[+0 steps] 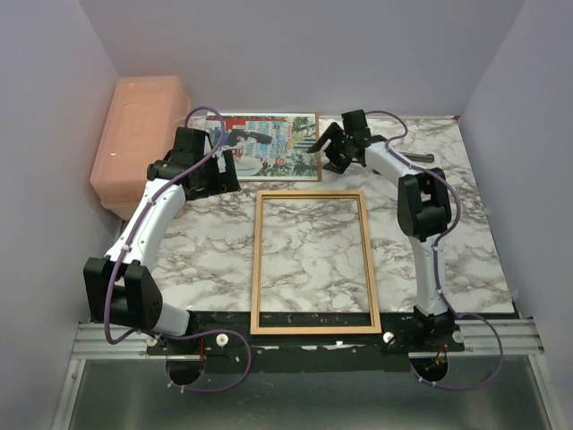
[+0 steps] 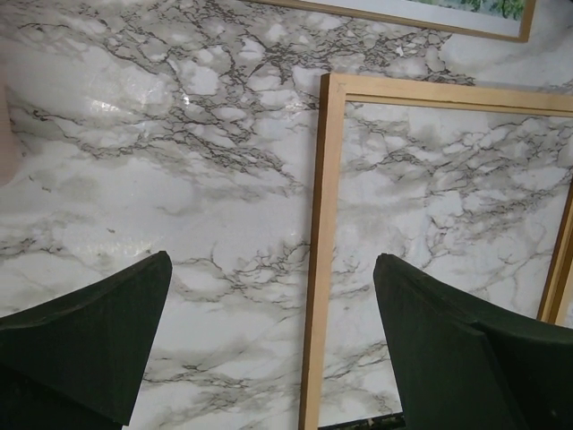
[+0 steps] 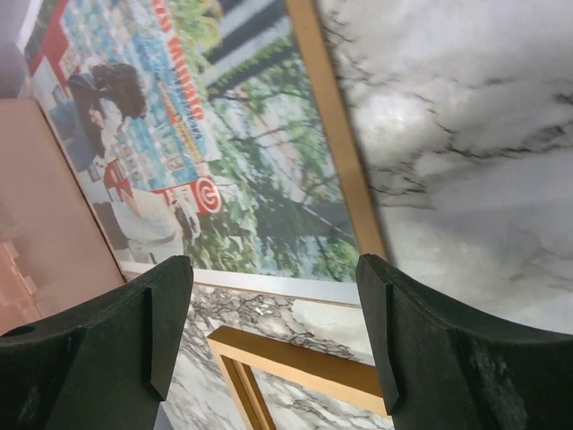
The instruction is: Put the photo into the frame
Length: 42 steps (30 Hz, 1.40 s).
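Observation:
The photo (image 1: 269, 143) lies flat at the back centre on a brown backing board (image 1: 319, 152); it shows people at red-and-white vending machines, with foliage at its right end. The thin orange-brown frame (image 1: 258, 269) lies empty mid-table in front of it. My left gripper (image 1: 236, 152) is open and empty above the marble in front of the photo's left part. My right gripper (image 1: 324, 152) is open and empty above its right end. The right wrist view shows the photo (image 3: 224, 152), the board's edge (image 3: 331, 125) and a frame corner (image 3: 295, 363) between the open fingers (image 3: 273, 264). The left wrist view shows the frame's rail (image 2: 322, 251) between open fingers (image 2: 273, 260).
A pink plastic box (image 1: 139, 139) stands at the back left beside the photo, and shows in the right wrist view (image 3: 45, 233). The marble table (image 1: 448, 242) ends at a black rail in front. Grey walls enclose the left, back and right sides.

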Each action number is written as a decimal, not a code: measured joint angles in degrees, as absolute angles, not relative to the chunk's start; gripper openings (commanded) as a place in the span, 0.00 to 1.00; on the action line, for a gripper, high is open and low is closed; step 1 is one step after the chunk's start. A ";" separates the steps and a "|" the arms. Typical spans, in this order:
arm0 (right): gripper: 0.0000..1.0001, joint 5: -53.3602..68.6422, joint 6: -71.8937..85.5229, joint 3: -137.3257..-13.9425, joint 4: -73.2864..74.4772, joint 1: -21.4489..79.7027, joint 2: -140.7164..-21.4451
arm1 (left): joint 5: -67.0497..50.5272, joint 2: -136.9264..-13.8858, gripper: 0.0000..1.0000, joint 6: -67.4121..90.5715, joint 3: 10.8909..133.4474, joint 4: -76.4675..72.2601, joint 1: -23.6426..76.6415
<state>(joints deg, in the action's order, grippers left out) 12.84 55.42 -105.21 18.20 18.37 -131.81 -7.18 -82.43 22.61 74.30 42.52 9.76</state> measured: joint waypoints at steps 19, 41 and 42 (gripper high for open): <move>0.20 10.48 38.48 -134.93 29.98 31.51 -145.60 | -2.61 -66.89 0.99 20.73 67.83 42.48 9.76; 0.01 -6.81 40.60 -130.82 33.17 27.73 -147.44 | -5.96 -62.76 0.98 20.88 61.36 41.19 9.76; 0.01 -6.94 40.47 -130.17 33.39 26.94 -147.00 | -6.00 -62.76 0.98 20.93 61.25 41.19 9.76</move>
